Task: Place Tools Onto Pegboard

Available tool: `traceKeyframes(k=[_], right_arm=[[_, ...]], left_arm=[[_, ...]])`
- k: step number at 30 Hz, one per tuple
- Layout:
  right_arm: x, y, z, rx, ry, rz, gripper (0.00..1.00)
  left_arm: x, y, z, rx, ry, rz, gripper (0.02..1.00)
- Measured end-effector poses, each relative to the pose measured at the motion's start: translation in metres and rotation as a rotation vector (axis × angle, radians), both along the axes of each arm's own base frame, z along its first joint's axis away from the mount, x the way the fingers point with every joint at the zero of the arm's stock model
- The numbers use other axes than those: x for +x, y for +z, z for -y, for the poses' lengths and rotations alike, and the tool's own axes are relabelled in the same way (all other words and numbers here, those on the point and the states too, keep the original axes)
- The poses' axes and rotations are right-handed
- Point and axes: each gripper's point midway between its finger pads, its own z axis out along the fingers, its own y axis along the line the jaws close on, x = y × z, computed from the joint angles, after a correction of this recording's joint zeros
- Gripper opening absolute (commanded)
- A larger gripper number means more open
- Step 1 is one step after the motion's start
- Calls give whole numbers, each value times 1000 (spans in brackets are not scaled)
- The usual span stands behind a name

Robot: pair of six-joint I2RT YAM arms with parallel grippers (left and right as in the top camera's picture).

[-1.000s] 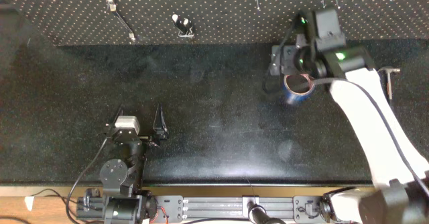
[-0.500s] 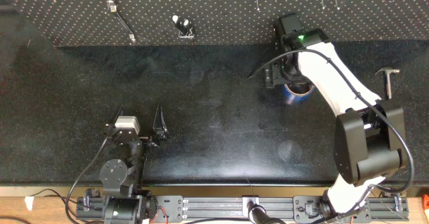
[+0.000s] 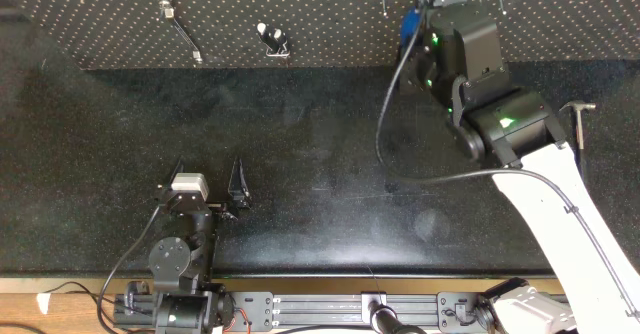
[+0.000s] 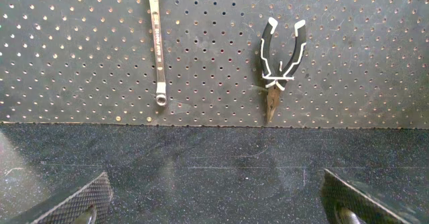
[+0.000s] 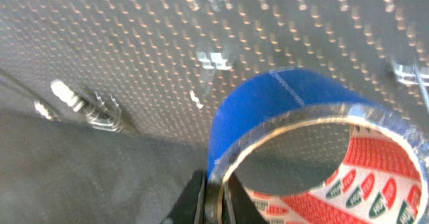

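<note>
Right gripper is clamped on the wall of a blue tape roll. The roll is held up close in front of the pegboard, near a bare metal hook. Left gripper is seen low over the table near its own base, fingers spread wide with nothing between them. A wrench and pliers are hung on the pegboard. A hammer is laid on the table at the right edge.

Left arm folded low by its base, left gripper fingers spread wide; right arm extended forward, right gripper clamped on blue adhesive-tape roll.
</note>
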Motion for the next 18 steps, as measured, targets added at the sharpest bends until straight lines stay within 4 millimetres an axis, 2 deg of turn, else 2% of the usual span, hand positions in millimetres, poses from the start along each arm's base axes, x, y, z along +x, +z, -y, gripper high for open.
traceKeyframes(k=[2,3,7,8,11,12,15,18], right_arm=[[5,4,-18,16,32,36,75],[14,1,-30,15,54,59,75],[41,-19,-49,-4,78,83,75],[49,-31,-53,-21,84,76,75],[61,-45,-59,-36,82,80,75],[63,-49,-60,-41,83,76,248],[67,-57,-60,-54,79,70,246],[67,-59,-60,-58,81,68,200]], left_arm=[[0,0,0,0,0,-1,996],[0,0,0,0,0,0,996],[0,0,0,0,0,-1,996],[0,0,0,0,0,-1,996],[0,0,0,0,0,0,996],[0,0,0,0,0,0,996],[0,0,0,0,0,-1,996],[0,0,0,0,0,0,996]])
